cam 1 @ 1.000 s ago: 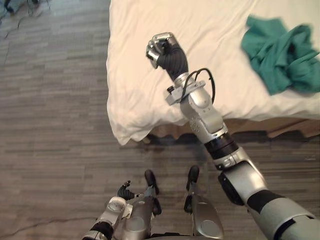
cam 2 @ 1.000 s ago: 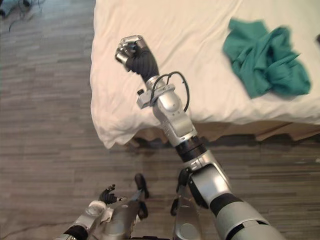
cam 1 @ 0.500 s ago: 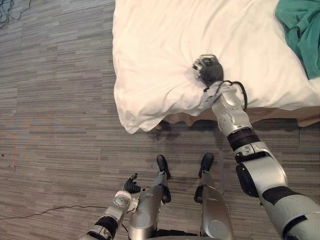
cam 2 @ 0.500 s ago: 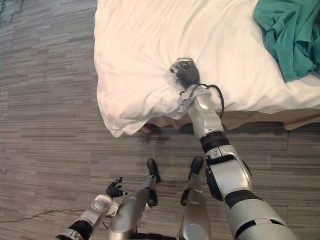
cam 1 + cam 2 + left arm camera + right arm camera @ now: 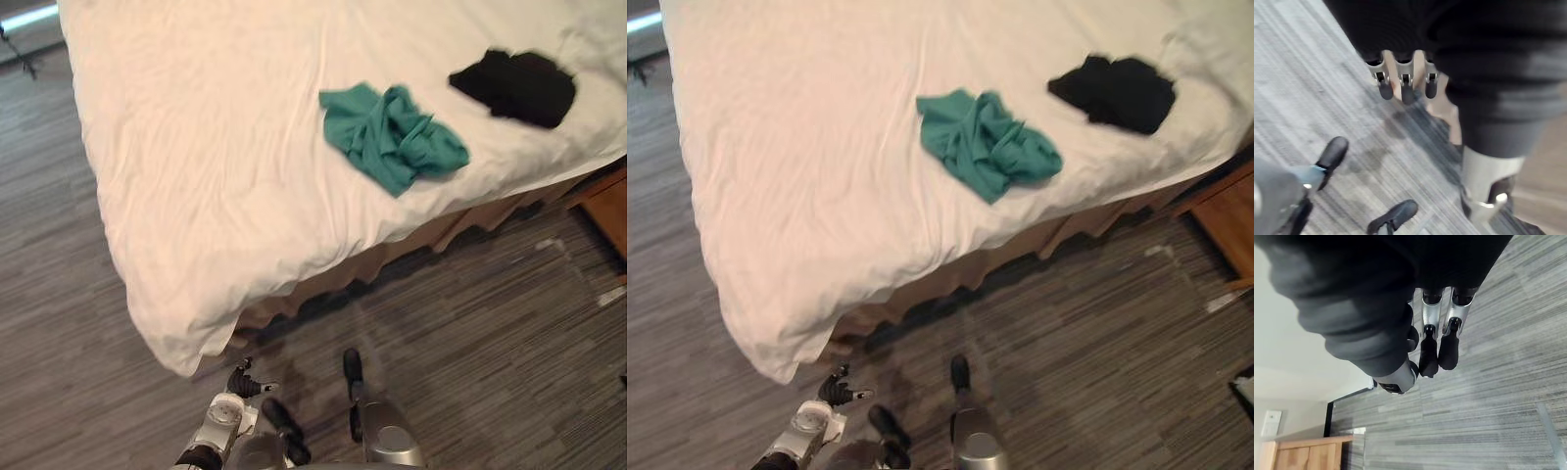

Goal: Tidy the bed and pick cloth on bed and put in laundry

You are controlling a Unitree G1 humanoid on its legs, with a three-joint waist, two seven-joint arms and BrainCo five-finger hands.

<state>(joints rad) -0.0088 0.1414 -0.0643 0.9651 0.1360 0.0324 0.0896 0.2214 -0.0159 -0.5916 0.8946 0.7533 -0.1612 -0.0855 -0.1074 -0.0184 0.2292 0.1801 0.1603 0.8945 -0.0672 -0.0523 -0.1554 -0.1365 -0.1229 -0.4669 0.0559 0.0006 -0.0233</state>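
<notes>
Left hand (image 5: 242, 383) hangs at the bottom left of the head view, over the grey striped floor (image 5: 490, 323), with loose fingers holding nothing. Right hand (image 5: 1428, 355) hangs loose and empty too. A crumpled green cloth (image 5: 392, 137) lies on the white bed (image 5: 196, 196), upper middle, near its edge. A crumpled black cloth (image 5: 517, 86) lies at the upper right, apart from it.

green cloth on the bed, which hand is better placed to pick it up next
Probably right. The green cloth lies near the edge of the bed, toward the robot's right, while the left hand hangs low by the floor. The right hand also hangs over floor, open.
</notes>
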